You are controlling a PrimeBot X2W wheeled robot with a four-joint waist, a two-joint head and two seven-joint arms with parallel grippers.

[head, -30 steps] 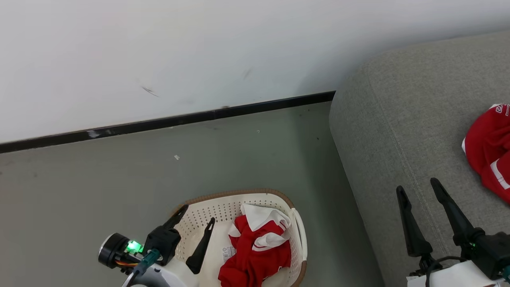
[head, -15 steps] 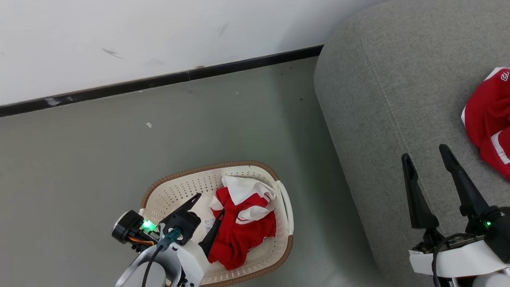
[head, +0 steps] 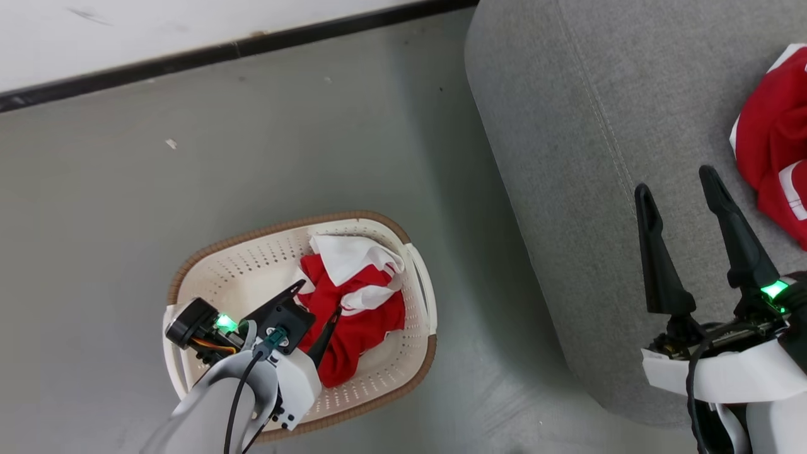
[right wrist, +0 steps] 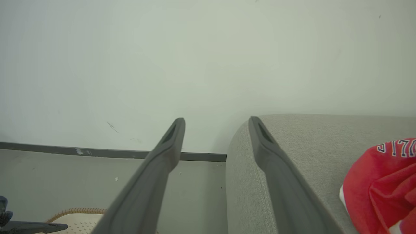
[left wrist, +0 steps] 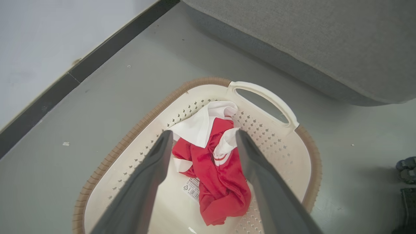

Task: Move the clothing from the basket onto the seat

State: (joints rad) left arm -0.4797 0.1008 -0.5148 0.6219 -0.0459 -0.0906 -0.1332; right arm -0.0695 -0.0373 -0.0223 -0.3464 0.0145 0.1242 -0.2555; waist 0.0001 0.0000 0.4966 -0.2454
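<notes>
left gripper (left wrist: 204, 133): fingers spread wide, nothing pinched. It hangs over the basket (left wrist: 195, 85), tips either side of the crumpled red-and-white jersey (left wrist: 221, 175). Can't tell whether the tips touch fabric yet.

The jersey lies right of centre on the basket bottom, white sleeve bunched at the top of the pile. The basket stands on the grey floor (head: 94, 221), lower left of the head frame, near the seat (head: 567, 126) but not touching it.

right gripper (head: 676, 181): also spread and empty, lower right of the head frame, over the seat's edge. The second jersey (head: 772, 139) already lies on the seat at the right edge.

My read: one of two is done, and this is the reach for the last one. Next move needs a drop into the pile, a close on a thick fold rather than a thin sleeve edge, a lift clear of the basket, then a swing right onto the seat.
</notes>
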